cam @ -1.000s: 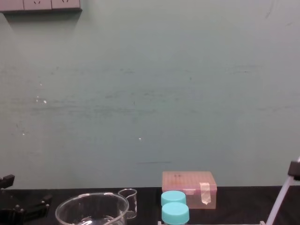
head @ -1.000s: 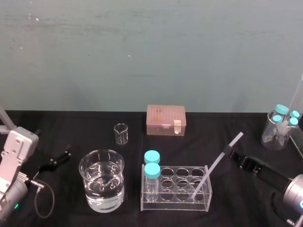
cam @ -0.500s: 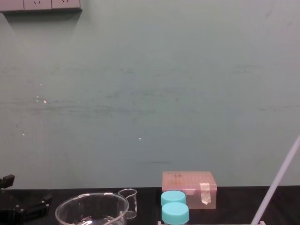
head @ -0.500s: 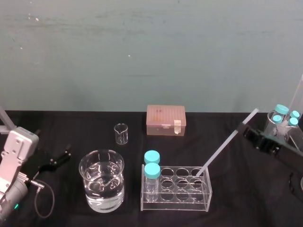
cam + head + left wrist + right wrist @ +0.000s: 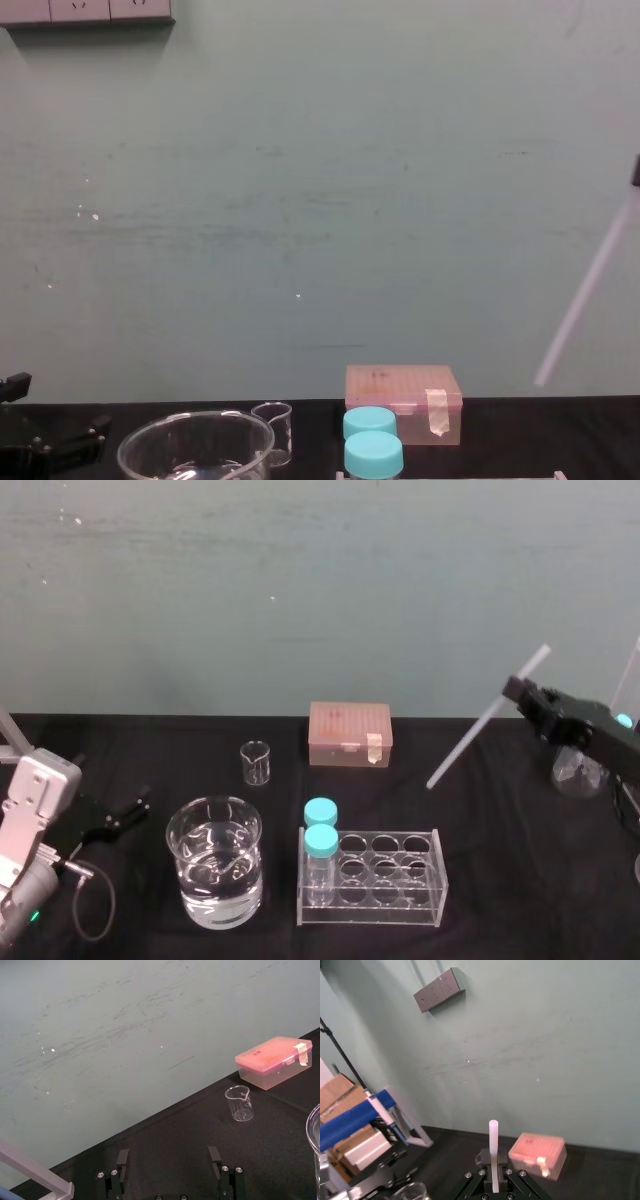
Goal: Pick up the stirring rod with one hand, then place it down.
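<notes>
A black table runs back to a plain teal wall. Nearest stands the clear tube rack, with two blue-capped bottles in its left-hand cells and the other cells bare. Left of the rack is a large beaker part filled with water. Farther left again the left gripper sits parked low over the table, its jaws standing wide apart with nothing between them.

Above and to the right of the rack, the right gripper is clamped on the stirring rod close to the rod's upper end. The rod hangs tilted in the air, its lower tip pointing down towards the rack but well clear of it.

A second ago that tip stood in one of the rack's right-hand cells, and half a second ago it was at the rim. So the lift looks finished, and what remains is setting the rod down.

Behind the rack sit a small beaker and a pink box.
</notes>
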Tool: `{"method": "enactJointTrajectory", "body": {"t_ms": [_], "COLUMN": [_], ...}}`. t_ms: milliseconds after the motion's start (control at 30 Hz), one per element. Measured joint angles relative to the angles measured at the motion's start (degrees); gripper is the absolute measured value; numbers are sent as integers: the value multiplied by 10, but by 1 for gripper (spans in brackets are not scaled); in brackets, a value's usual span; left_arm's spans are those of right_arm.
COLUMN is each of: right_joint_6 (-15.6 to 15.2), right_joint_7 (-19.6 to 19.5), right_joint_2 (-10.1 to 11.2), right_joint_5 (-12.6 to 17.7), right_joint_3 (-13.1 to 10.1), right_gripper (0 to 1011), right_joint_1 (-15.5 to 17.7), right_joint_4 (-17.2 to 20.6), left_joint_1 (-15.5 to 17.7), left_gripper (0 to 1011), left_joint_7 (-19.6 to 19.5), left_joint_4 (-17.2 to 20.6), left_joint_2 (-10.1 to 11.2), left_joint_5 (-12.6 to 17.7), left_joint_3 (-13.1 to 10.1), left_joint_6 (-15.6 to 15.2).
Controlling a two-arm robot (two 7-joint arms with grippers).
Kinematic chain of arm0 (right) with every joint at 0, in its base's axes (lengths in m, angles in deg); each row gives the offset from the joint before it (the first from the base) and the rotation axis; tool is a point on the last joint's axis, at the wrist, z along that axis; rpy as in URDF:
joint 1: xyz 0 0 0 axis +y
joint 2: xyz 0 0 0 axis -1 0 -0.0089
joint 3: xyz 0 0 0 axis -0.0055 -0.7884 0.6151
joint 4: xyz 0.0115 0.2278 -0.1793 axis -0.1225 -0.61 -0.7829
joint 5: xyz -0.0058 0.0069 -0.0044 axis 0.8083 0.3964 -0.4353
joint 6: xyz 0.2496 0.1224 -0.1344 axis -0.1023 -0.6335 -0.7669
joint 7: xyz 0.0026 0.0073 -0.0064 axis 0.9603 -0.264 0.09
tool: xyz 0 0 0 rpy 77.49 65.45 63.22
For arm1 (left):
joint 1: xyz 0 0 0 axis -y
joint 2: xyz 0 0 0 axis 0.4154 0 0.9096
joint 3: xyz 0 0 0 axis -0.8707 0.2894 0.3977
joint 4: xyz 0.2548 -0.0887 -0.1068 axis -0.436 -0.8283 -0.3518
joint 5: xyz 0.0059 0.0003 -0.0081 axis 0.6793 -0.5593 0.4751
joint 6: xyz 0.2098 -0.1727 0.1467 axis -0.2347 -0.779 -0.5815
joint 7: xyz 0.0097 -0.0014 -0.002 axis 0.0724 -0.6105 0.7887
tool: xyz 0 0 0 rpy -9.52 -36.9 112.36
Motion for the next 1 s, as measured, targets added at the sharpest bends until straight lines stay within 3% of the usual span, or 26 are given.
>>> {"method": "enactJointTrajectory", "body": {"t_ms": [167,300,400,1000], "right_joint_6": [-2,-27,-42,-122], "right_joint_7": [0,-7,-10,-10], "right_joint_2": [-22,-47,-55,-71], "right_joint_5": [-39,-75,-87,-169], "right_joint_3": [31,61,72,112], "right_gripper": [61,61,62,62], "right_joint_1": [-49,-96,-114,-188], "right_joint_4": [-25,-48,-55,-80], "left_joint_1": [0,0,0,0], "left_gripper": [1005,1005,1005,1005], "left_joint_7": [0,0,0,0], "left_joint_4": [0,0,0,0], "left_joint_2": [0,0,0,0], "left_joint_5": [0,0,0,0], "left_joint_3": [0,0,0,0], "left_joint_6": [0,0,0,0]}}
